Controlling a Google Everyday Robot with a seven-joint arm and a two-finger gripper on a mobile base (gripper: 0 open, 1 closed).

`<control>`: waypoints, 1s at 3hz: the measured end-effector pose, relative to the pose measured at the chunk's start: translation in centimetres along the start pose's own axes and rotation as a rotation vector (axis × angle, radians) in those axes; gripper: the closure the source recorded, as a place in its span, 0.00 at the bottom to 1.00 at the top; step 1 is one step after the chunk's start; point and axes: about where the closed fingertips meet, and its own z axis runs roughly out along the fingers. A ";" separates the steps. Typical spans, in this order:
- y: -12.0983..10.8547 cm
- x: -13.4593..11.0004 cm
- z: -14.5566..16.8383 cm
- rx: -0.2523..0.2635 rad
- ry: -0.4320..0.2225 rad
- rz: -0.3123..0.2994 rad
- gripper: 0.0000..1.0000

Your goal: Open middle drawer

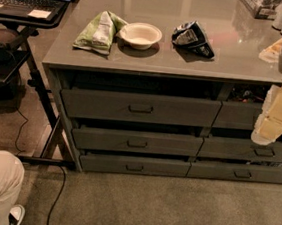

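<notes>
camera view: the only one we have
middle drawer (177,146): left stack, between the taller top front and the slim bottom one; pull handle (137,144) is centred for a straight tug
gripper (263,133): hangs at the right edge, well apart from that handle (parked clear, we judge); released
drawers: six fronts, three per stack
counter (151,60): two bags, green bag (99,31) and dark bag (193,38); one bowl (140,35)

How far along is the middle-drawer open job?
Done: nothing evident; the middle drawer looks barely out, if at all. In hand: the tool hangs far right, clear of its handle. Left: reach the handle, grip, pull.
</notes>
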 end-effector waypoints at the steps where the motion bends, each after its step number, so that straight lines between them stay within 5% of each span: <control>1: -0.1 -0.1 0.6 0.015 -0.006 0.009 0.00; 3: 1.3 -1.1 9.8 0.037 -0.047 0.107 0.00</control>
